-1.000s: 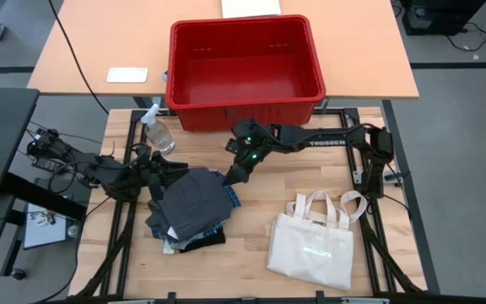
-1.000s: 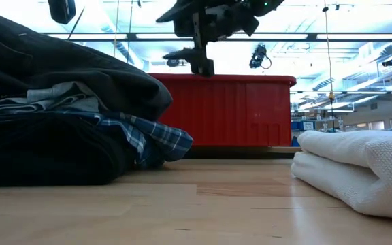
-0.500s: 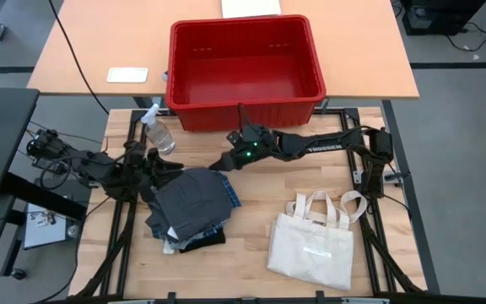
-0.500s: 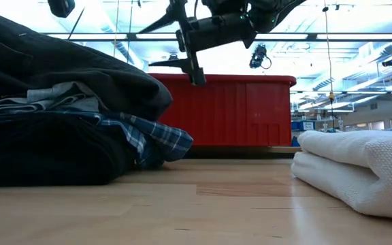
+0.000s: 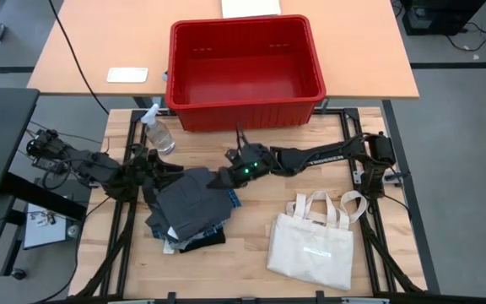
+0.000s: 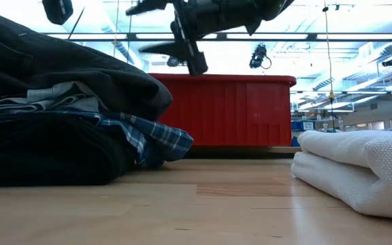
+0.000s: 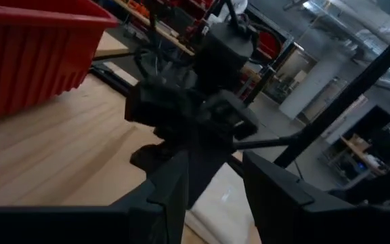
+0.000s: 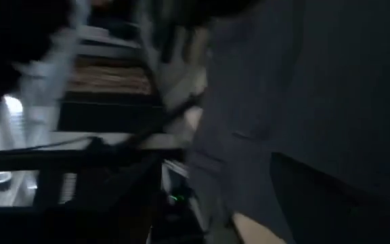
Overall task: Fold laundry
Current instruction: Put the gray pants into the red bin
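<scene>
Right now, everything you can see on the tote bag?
The tote bag is cream canvas, folded flat, with two loop handles splayed toward the red bin side. It lies on the wooden table on the right arm's side, apart from the laundry pile. A small pale label shows on its face. In the low view it reads as a thick, soft, layered fold resting on the tabletop. No gripper touches it.

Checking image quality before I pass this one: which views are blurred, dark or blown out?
High view: evenly lit, sharp. Low view: backlit by bright ceiling lights, so the laundry and right gripper read as dark shapes. Right wrist view: dark and motion-smeared, dark grey cloth barely readable. Left wrist view: the other arm's gripper blurred.
</scene>
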Robot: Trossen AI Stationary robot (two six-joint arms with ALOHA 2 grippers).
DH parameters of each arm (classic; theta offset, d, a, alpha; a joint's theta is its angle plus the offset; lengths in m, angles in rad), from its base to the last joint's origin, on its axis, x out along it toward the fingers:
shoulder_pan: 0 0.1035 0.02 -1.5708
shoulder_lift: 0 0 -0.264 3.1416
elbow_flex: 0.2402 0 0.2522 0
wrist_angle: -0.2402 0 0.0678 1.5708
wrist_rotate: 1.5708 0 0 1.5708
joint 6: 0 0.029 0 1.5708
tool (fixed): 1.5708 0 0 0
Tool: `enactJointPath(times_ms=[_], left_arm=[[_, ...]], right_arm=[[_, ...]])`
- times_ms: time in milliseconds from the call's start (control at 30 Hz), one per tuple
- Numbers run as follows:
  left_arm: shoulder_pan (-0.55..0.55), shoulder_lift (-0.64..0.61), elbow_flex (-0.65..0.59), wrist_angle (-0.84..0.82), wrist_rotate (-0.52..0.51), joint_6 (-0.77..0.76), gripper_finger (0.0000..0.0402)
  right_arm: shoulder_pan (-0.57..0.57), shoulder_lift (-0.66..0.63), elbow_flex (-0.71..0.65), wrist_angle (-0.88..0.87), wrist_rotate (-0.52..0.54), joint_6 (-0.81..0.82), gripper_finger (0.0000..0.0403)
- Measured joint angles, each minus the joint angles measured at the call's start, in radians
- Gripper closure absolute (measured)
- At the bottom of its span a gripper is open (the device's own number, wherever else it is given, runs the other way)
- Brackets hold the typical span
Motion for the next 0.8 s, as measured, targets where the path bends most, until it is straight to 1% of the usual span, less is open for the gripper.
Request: enactJointPath(times_ms=[67, 133, 233, 300, 367, 500, 633, 733, 800], left_arm=[[0.0, -0.005, 0.0, -0.02, 0.005, -0.004, 0.0257], [0.0, -0.005, 0.0, -0.027, 0.006, -0.045, 0.0257], [0.0, -0.004, 0.0, -0.051, 0.033, -0.131, 0.0257], [0.0, -0.005, 0.001, -0.097, 0.075, -0.164, 0.0257], [0.0, -0.002, 0.001, -0.178, 0.105, -0.226, 0.0257], [0.0, 0.039, -0.006, -0.315, 0.116, -0.367, 0.0257], [0.0, 0.109, -0.022, -0.332, 0.139, -0.371, 0.0257], [0.0, 0.162, -0.022, -0.323, 0.143, -0.368, 0.0257], [0.0, 0.187, -0.022, -0.306, 0.186, -0.386, 0.0257]], right_arm=[[0.013, -0.002, 0.0, -0.104, -0.002, -0.009, 0.012], [0.03, -0.005, -0.002, -0.22, 0.007, -0.054, 0.0117], [0.05, -0.008, -0.002, -0.29, 0.007, -0.125, 0.011], [0.051, -0.008, -0.016, -0.267, -0.004, -0.172, 0.0106], [0.045, -0.008, -0.028, -0.257, -0.004, -0.204, 0.0102], [0.035, -0.008, -0.038, -0.234, -0.042, -0.209, 0.0091], [0.037, -0.008, -0.055, -0.232, -0.06, -0.274, 0.0078], [0.033, -0.008, -0.075, -0.229, -0.05, -0.264, 0.0068], [0.033, -0.008, -0.083, -0.211, -0.036, -0.251, 0.0063]])
